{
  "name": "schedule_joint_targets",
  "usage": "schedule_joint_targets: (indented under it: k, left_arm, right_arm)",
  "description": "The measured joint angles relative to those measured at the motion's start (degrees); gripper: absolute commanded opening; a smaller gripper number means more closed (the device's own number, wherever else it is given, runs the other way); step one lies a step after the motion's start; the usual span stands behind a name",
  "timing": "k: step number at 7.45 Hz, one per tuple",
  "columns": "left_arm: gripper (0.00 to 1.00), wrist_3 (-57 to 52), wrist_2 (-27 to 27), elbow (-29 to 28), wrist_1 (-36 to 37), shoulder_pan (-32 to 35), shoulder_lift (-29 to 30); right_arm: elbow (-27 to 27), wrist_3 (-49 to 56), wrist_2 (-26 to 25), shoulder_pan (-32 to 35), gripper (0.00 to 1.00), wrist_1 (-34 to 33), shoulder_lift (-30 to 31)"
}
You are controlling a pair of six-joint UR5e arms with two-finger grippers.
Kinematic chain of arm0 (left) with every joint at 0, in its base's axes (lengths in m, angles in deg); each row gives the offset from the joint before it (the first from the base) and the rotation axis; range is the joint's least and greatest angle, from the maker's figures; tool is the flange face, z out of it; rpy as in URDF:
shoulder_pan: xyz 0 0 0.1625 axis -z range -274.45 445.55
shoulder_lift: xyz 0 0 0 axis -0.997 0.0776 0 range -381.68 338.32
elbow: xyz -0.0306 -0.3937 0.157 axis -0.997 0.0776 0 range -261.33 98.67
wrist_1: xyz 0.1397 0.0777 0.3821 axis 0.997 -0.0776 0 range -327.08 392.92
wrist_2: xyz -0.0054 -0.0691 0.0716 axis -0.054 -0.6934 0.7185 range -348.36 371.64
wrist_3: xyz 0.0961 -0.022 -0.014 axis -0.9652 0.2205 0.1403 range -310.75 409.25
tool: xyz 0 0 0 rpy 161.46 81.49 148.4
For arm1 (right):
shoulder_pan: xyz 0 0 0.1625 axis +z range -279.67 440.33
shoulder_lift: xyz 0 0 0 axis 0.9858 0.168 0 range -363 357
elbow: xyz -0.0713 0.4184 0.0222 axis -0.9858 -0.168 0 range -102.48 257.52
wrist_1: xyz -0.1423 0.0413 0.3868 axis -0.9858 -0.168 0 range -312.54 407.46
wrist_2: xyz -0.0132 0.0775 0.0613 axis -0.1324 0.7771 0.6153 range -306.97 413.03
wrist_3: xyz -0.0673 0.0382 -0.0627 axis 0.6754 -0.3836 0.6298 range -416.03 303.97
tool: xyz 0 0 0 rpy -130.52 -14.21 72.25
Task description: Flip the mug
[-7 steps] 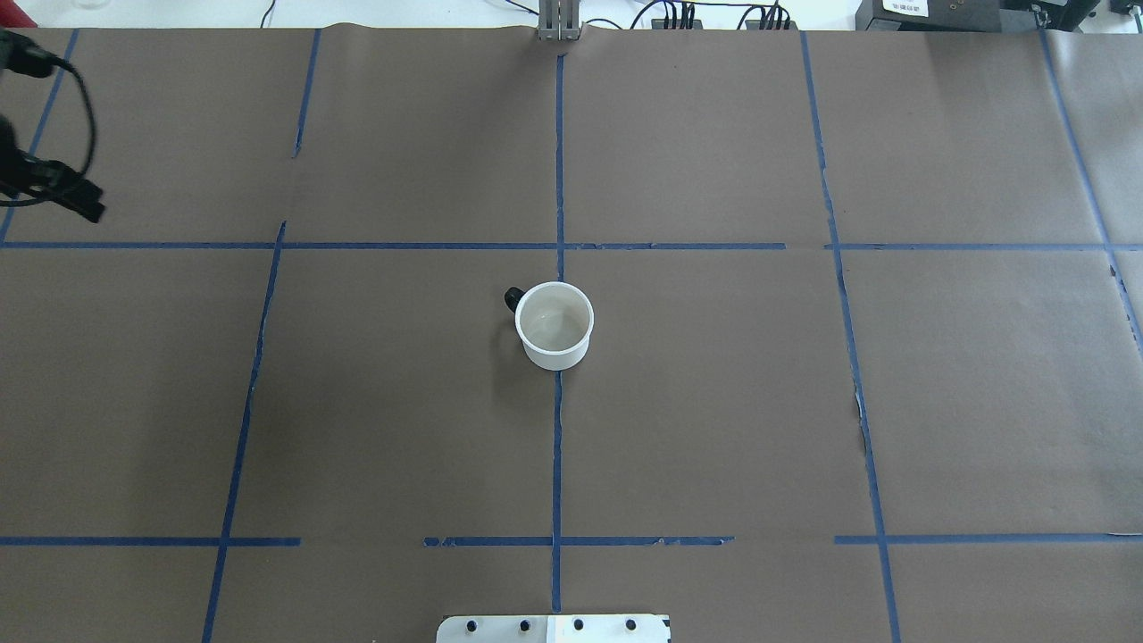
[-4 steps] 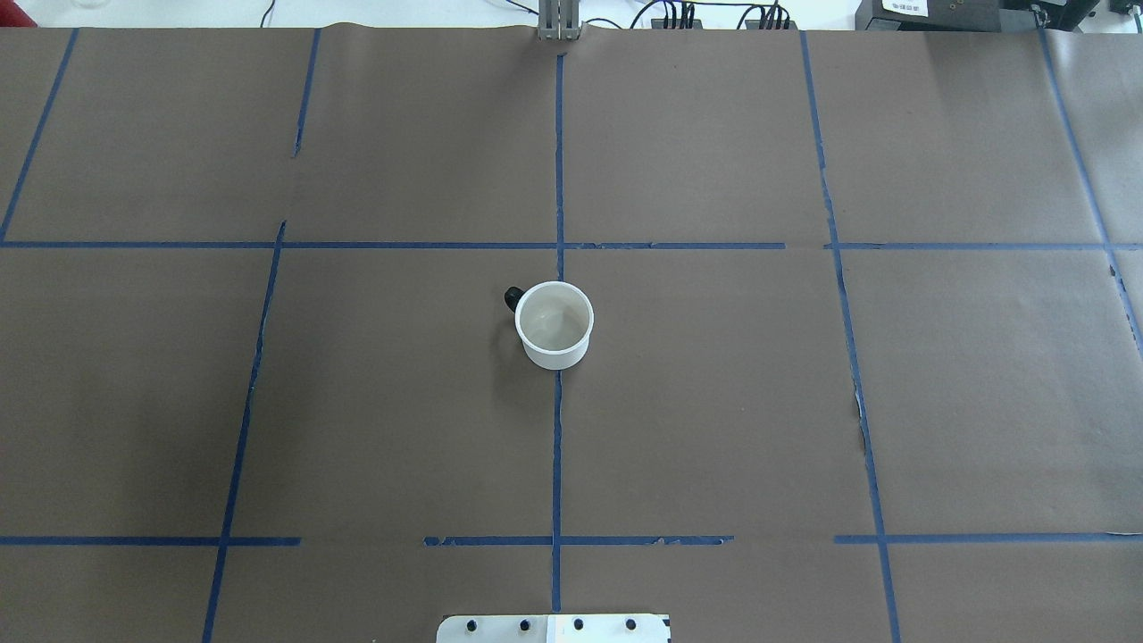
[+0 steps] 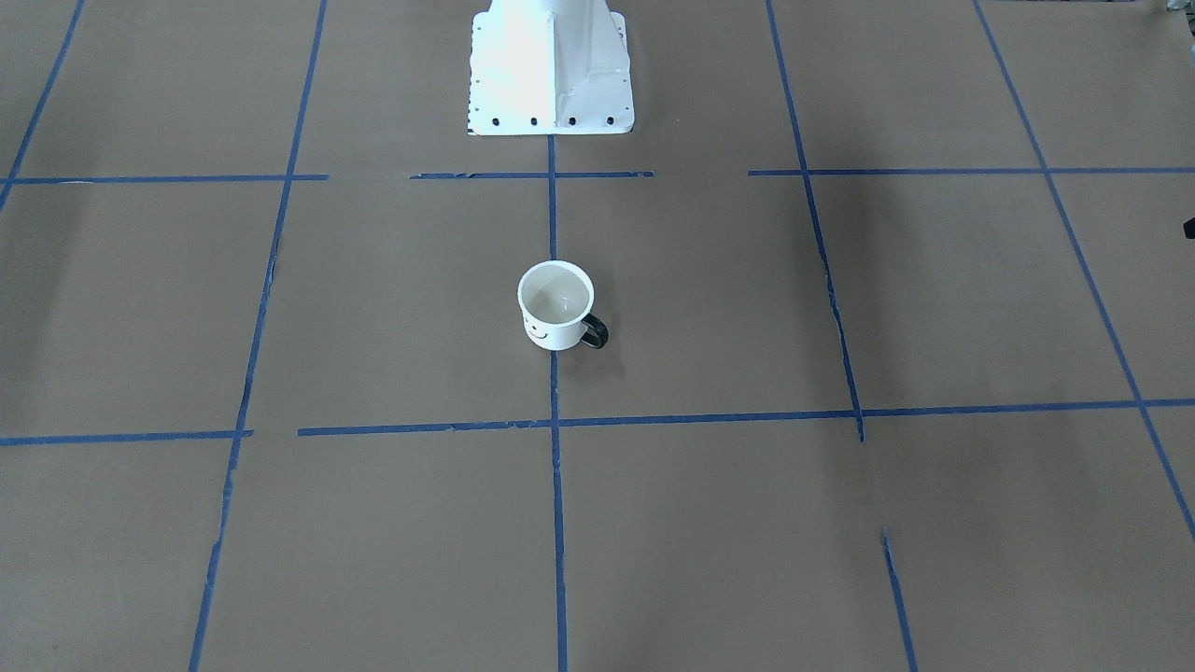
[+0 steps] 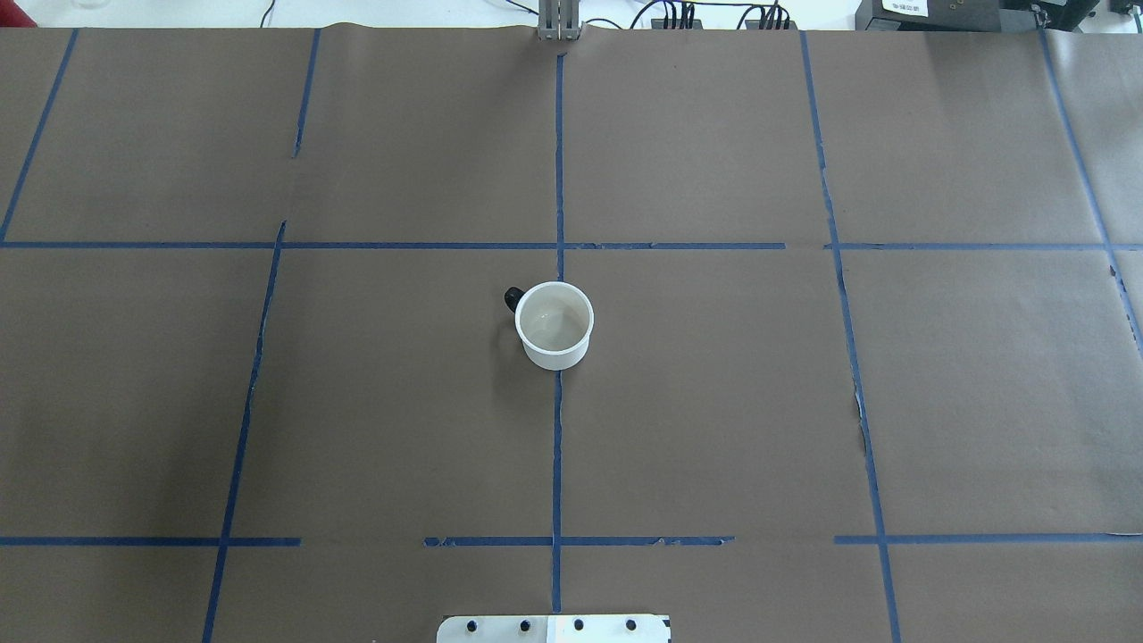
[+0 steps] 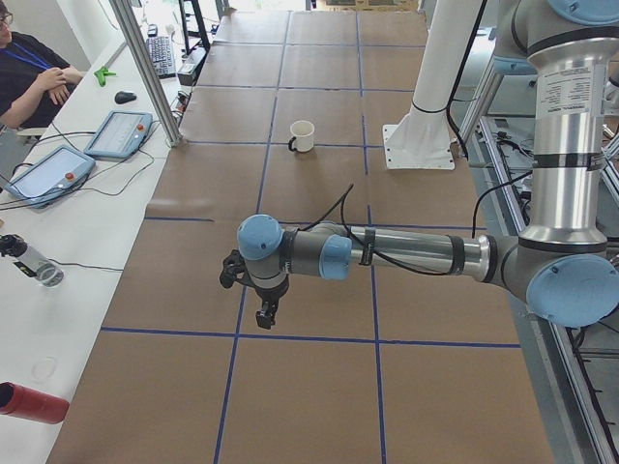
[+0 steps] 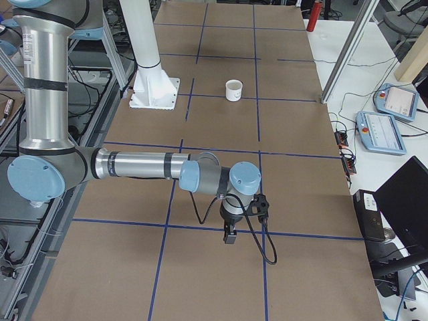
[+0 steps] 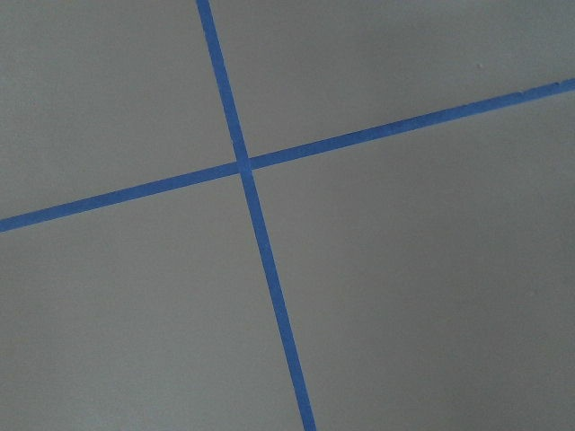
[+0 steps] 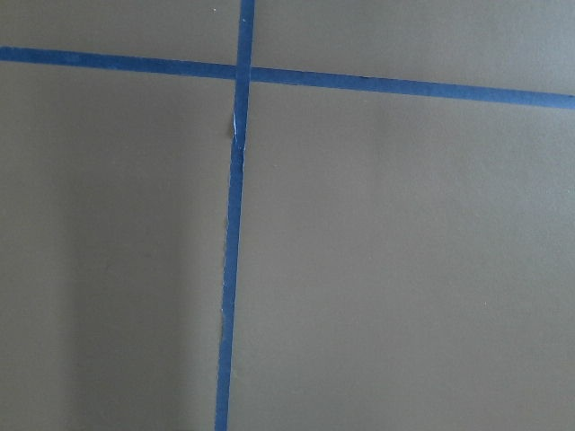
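Robotics lab: brown paper-covered counter (image 4: 714,402) gridded with blue tape strips (image 4: 558,179), grey touchscreen teach pendants (image 5: 118,133), silver-and-blue robot arm (image 5: 406,253).

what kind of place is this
Most likely a robotics lab workcell: a table under brown paper with a blue tape grid, a jointed robot arm reaching over it, and teach pendants on a side bench by a seated operator.

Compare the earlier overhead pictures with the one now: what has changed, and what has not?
The left gripper, seen at the overhead view's left edge in the earliest picture, has withdrawn out of that view. Nothing was taken hold of or let go. The mug stayed where it was, upright with its mouth up, on the central tape line.
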Motion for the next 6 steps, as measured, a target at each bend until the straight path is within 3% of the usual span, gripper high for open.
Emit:
schedule_joint_targets:
  k: [6]
  left_arm:
    - [1.0, -0.01, 0.17, -0.29, 0.05, 3.1, -1.24]
  right_arm:
    - [0.0, 0.0, 0.0, 0.0, 1.0, 0.0, 0.0]
